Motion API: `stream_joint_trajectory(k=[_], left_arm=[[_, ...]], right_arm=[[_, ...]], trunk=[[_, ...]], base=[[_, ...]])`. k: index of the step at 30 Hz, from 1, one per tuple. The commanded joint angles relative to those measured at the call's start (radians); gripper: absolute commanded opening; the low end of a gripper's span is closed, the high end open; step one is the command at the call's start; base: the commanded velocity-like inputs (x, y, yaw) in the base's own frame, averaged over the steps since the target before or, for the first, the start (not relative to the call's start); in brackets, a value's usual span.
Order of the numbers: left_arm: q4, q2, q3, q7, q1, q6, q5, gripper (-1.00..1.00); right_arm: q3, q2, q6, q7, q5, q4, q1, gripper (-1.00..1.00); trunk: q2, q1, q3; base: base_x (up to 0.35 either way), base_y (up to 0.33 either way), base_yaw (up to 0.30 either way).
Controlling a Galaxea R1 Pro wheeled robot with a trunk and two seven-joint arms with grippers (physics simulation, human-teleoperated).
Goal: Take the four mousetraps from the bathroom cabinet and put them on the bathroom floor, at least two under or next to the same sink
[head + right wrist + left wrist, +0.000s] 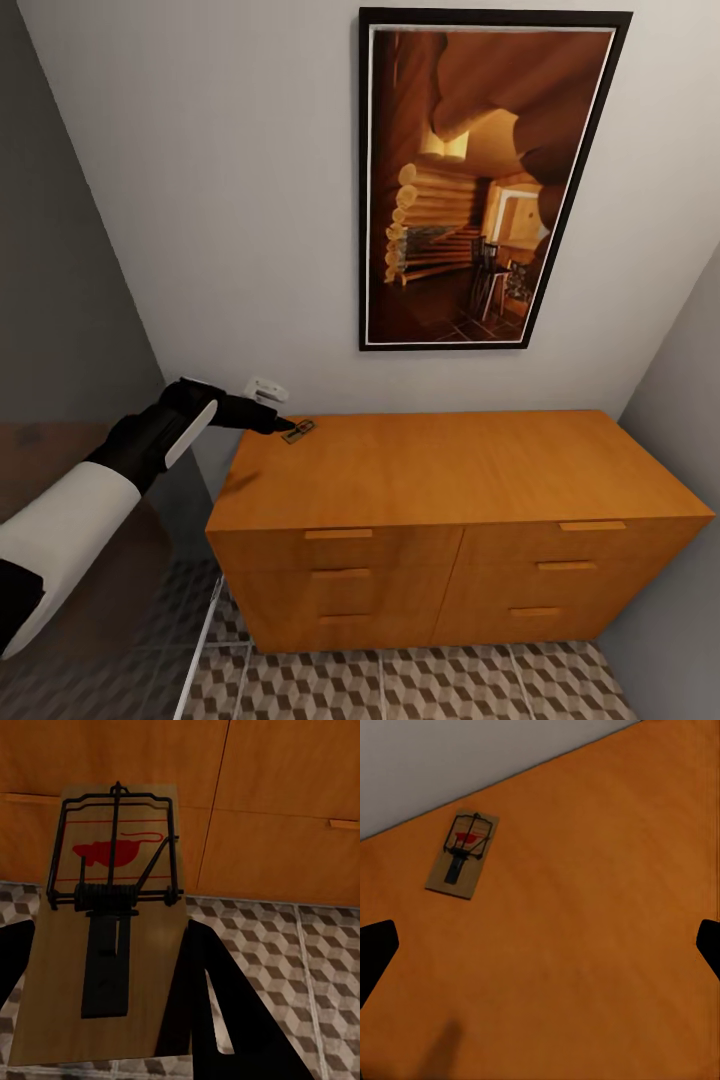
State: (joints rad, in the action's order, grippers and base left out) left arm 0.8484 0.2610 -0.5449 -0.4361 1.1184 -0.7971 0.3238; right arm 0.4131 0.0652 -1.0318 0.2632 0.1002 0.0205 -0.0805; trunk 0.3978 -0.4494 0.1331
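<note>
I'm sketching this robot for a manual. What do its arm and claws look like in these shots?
In the head view, the left arm has a smooth white forearm shell, then black wrist segments with a white panel, tapering to a black left claw. In the wrist views, the fingers are plain flat black wedges; the right claw looks the same. No cables or markings are discernible.
</note>
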Motion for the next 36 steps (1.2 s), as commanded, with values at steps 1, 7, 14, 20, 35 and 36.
stream_joint_trajectory(k=[1, 7, 14, 20, 35, 36], left_arm=[[-0.004, 0.002, -0.003, -0.014, 0.001, 0.010, 0.001, 1.00], [-0.045, 0.001, -0.003, -0.043, 0.001, 0.075, 0.001, 1.00], [-0.057, 0.001, -0.003, -0.048, 0.001, 0.094, 0.001, 1.00], [-0.058, 0.001, -0.003, -0.048, 0.001, 0.096, 0.001, 1.00], [-0.059, 0.001, -0.003, -0.049, 0.001, 0.096, 0.001, 1.00], [-0.059, 0.001, -0.003, -0.049, 0.001, 0.096, 0.000, 1.00]], right_arm=[[0.009, 0.000, -0.004, 0.002, 0.012, -0.001, -0.001, -1.00], [0.009, 0.000, -0.004, 0.001, 0.012, -0.001, -0.001, -1.00], [0.009, 0.001, -0.004, 0.001, 0.012, -0.001, -0.001, -1.00], [0.009, 0.001, -0.004, 0.001, 0.012, -0.001, -0.001, -1.00], [0.009, 0.001, -0.004, 0.001, 0.012, -0.002, -0.001, -1.00], [0.009, 0.001, -0.004, 0.001, 0.012, -0.002, -0.001, -1.00]], trunk=[[0.002, -0.001, 0.002], [0.002, -0.001, 0.002], [0.002, -0.001, 0.002], [0.002, -0.001, 0.002], [0.002, -0.001, 0.002], [0.002, -0.001, 0.002]], base=[[0.000, 0.000, 0.000], [0.000, 0.000, 0.000], [0.000, 0.000, 0.000], [0.001, 0.000, 0.000], [0.109, 0.067, 0.000], [0.034, 0.018, 0.000]])
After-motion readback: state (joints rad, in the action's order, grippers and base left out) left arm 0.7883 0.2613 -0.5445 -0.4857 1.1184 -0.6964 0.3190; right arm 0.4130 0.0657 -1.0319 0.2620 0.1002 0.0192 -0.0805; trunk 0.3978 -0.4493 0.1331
